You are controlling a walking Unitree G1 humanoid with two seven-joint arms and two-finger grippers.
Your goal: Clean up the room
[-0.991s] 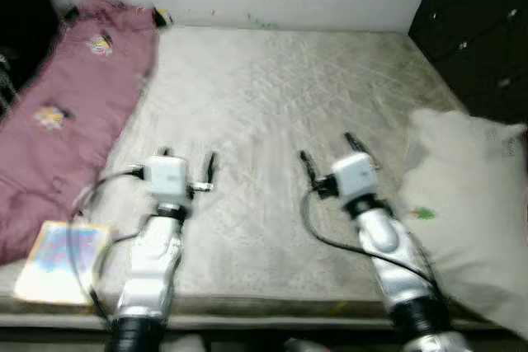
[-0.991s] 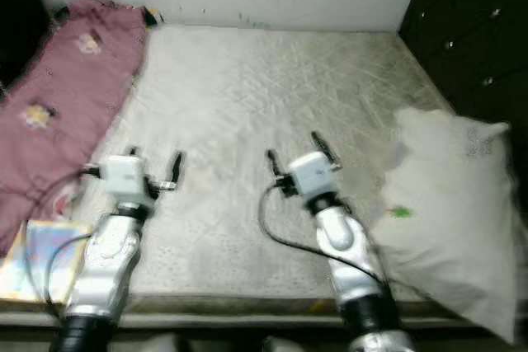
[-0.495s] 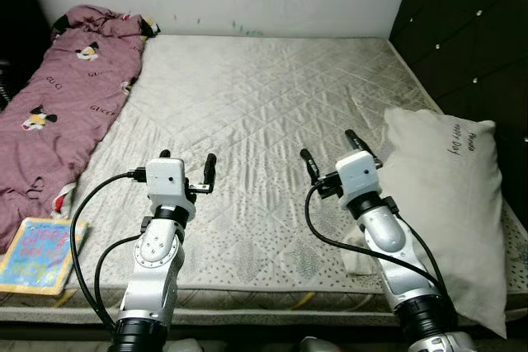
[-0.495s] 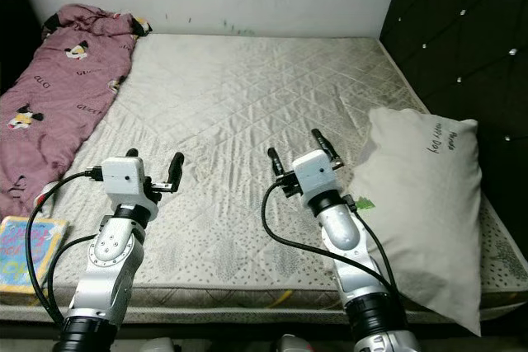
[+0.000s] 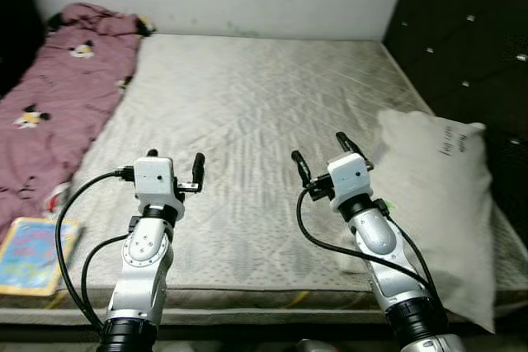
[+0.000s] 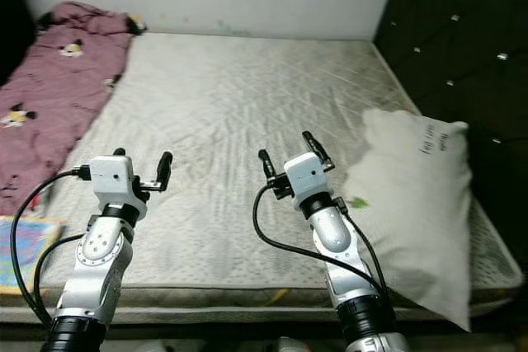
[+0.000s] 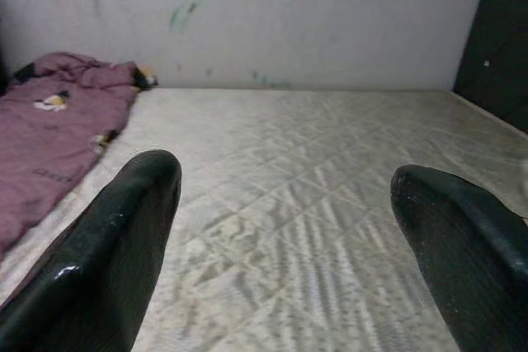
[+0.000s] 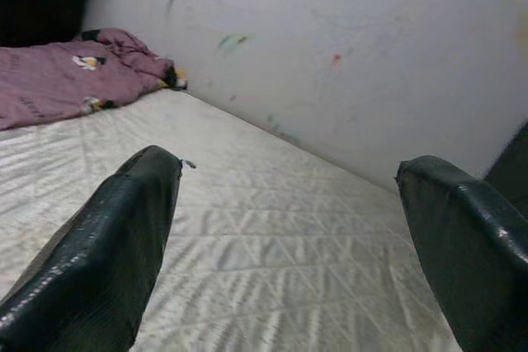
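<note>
**Both arms poised over a bare mattress, nothing picked up yet**

Since half a second ago the whole picture has slid slightly and gone a little soft — the head camera has moved, while the things on the bed lie as they did. Both arms hold the same raised pose over the near edge of the pale grey quilted mattress [image 5: 264, 105].

The left gripper [image 5: 175, 169] hovers above the mattress with its jaws released and spread wide, grasping nothing; the left wrist view looks between the 2 black fingers [image 7: 107, 261] along bare quilting to the white scuffed wall [image 7: 272, 14]. The right gripper [image 5: 322, 154] is likewise released and empty, just beside the crumpled off-white pillow [image 5: 437, 195], which lies askew along the right side of the bed next to the dark studded headboard [image 5: 462, 30].

The other items to tidy are on the robot's left: the maroon cartoon-print blanket [image 5: 49, 113] heaped along that side, and the flat colourful picture book [image 5: 29, 255] at the near left corner, close to the edge.

Risks, as I judge them: the book could be nudged off the bed by a careless left reach, and the pillow — soft and bulky — may slip from a thin 2-finger pinch. The loose black cables on each forearm could snag fabric.
</note>
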